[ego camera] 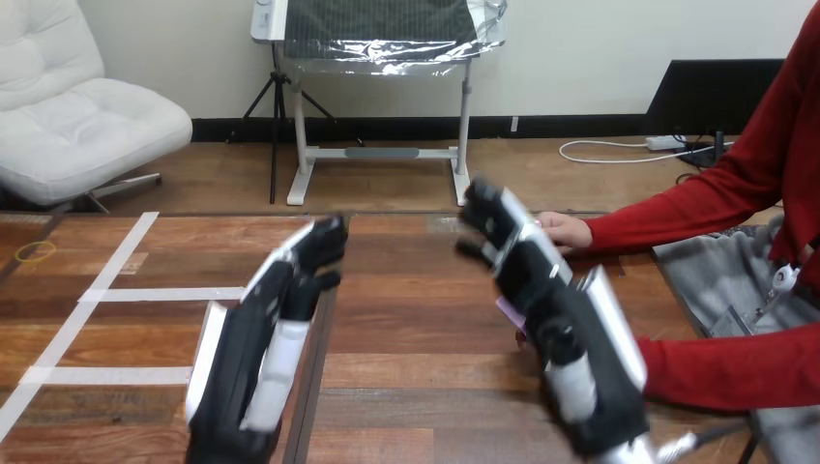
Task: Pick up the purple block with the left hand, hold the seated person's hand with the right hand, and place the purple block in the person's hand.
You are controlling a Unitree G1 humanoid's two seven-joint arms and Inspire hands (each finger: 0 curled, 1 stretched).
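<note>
My left hand is raised over the table at centre left, back toward me, its fingers nearly straight and holding nothing. My right hand is raised at centre right, fingers relaxed and pointing away, also holding nothing. A small sliver of purple, probably the purple block, peeks out at the right hand's left edge; the hand hides the rest of it. The person's hand rests on the table just beyond my right hand's fingers, on a red sleeve. I cannot tell whether the two touch.
White tape lines mark the wooden table at the left. A yellow ring lies at the far left. The person's other red-sleeved arm lies at the lower right, over a grey cloth.
</note>
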